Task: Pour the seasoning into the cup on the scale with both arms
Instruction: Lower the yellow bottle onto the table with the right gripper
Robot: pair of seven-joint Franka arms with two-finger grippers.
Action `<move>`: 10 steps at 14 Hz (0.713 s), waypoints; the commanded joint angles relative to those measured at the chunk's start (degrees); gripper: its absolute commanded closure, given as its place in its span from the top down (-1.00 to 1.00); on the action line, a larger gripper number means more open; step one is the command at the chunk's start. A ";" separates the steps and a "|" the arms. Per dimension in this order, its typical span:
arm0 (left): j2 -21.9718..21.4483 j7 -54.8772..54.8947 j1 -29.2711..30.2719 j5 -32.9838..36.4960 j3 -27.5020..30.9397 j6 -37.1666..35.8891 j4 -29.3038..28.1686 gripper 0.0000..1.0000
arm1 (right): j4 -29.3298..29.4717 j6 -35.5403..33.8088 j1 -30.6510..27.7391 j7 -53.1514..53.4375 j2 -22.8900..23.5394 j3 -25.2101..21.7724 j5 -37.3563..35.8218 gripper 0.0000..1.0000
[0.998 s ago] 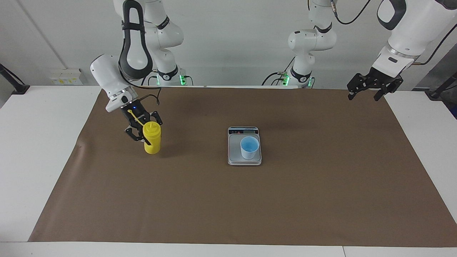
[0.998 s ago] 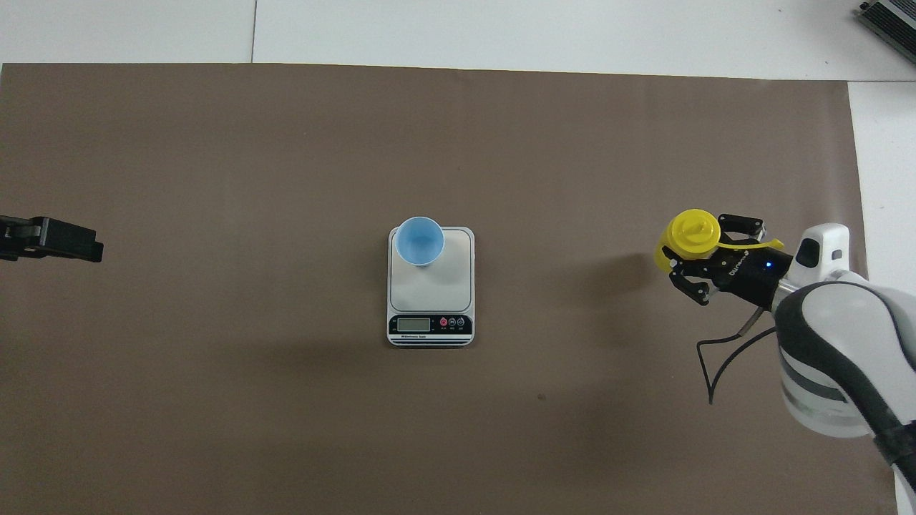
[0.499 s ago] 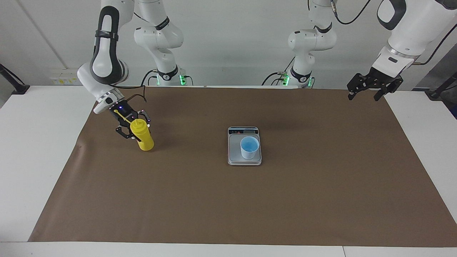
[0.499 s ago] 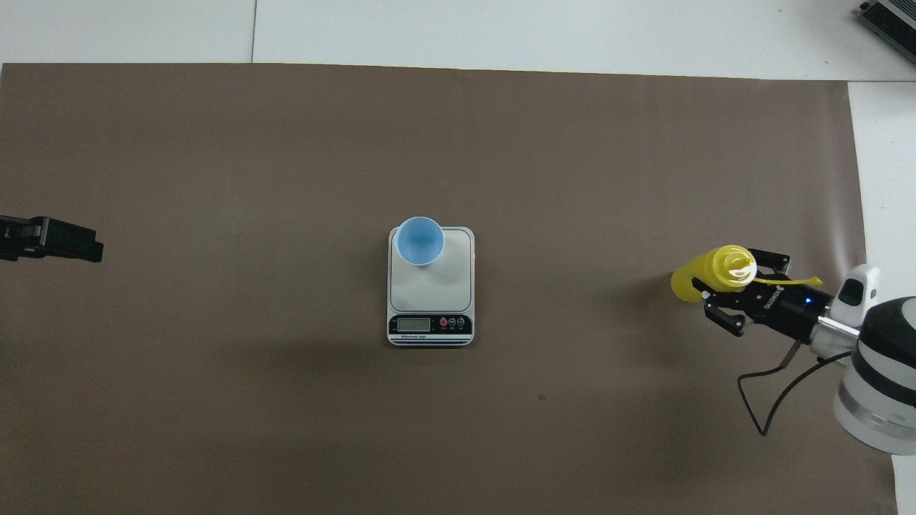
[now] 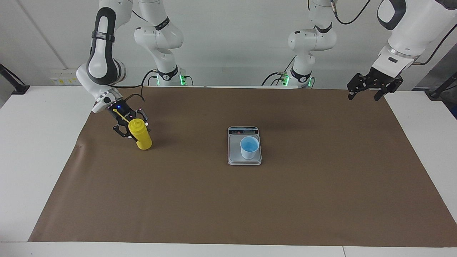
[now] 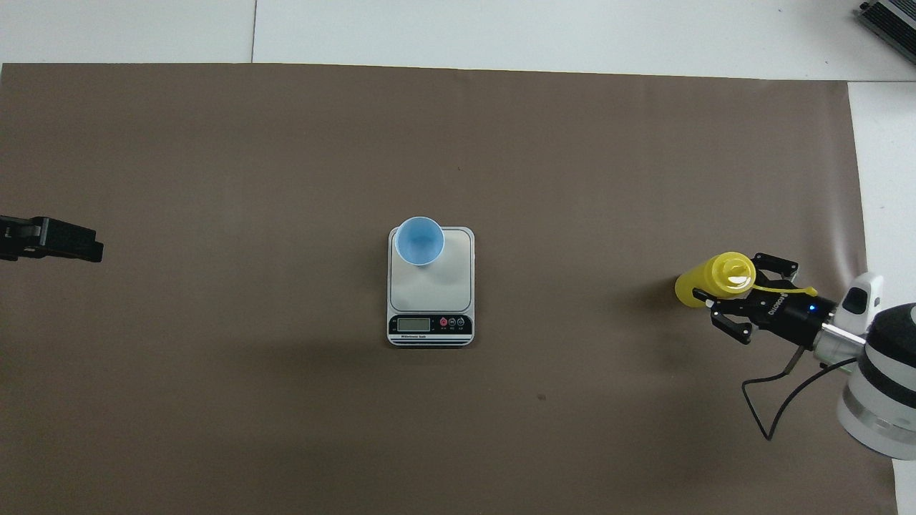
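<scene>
Since a second ago your right gripper has carried the seasoning bottle away from the scale, out toward the right arm's end of the table, and set its base on the brown mat. Bottle was upright then; now it leans, top tilted toward the gripper. In the last half second it barely shifted.

Right gripper state: fingers sit on either side of the bottle's upper part, but you can't tell whether they are clamped on it or just parted around it. The yellow cap strap lies across the gripper body.

Left gripper hasn't moved: that arm waits, raised over the middle of the mat's edge at the left arm's end, about level with the scale, jaws open and holding nothing. In the overhead view only its tip shows at the edge.

Scale is unchanged at the middle of the mat, display strip toward the robots. Cup stands upright on the weighing plate, on the half farther from the robots, toward the left arm's end. Bottle and scale are well apart.
</scene>
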 commanded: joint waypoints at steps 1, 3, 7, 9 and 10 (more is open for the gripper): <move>-0.88 0.83 0.43 -0.11 -0.14 -0.63 -0.45 1.00 | -0.45 -0.39 -1.72 -2.56 -0.73 0.59 1.89 1.00; -0.88 0.83 0.43 -0.11 -0.14 -0.63 -0.45 1.00 | -0.45 -0.39 -1.63 -2.56 -0.73 0.59 1.89 1.00; -0.88 0.83 0.43 -0.11 -0.14 -0.63 -0.54 1.00 | -0.36 -0.65 -1.46 -2.56 -0.82 0.59 1.89 1.00; -0.79 0.83 0.43 -0.11 -0.14 -0.63 -0.45 1.00 | -0.36 -1.09 -1.81 -2.56 -0.82 0.50 1.80 1.00; -0.88 0.83 0.43 -0.11 -0.14 -0.63 -0.45 1.00 | -0.36 -1.70 -2.68 -2.39 -0.91 0.41 1.63 1.00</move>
